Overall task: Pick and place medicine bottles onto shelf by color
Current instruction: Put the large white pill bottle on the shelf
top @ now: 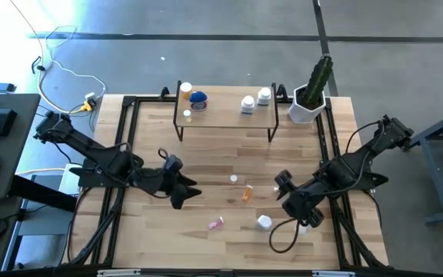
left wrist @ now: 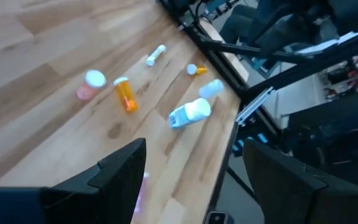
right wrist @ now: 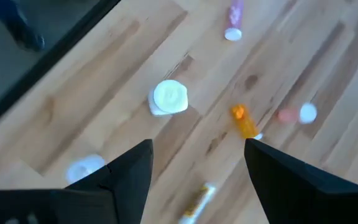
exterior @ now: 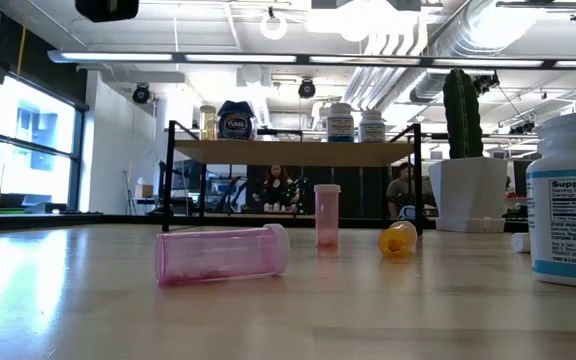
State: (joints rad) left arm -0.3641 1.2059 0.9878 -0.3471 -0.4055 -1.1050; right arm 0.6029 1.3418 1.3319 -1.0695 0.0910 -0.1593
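The shelf [top: 225, 108] stands at the table's far side. An orange bottle [top: 185, 90], a blue-lidded jar [top: 198, 98] and two white bottles [top: 248, 104] stand on it. On the table lie a pink bottle [top: 216, 223] and an orange bottle [top: 247, 192]. A small pink bottle [top: 234, 178] and a white bottle [top: 264, 222] stand upright there. My left gripper [top: 187, 192] hovers open left of them, the same bottles ahead of its fingers [left wrist: 193, 149]. My right gripper [top: 294, 204] hovers open at their right, above the white bottle [right wrist: 168, 98].
A white pot with a cactus [top: 308, 108] stands beside the shelf's right end. A black metal frame [top: 125, 138] runs along the table's edges. A few more small bottles lie near the table's right edge [left wrist: 211, 88]. People sit in the room beyond the shelf [exterior: 278, 185].
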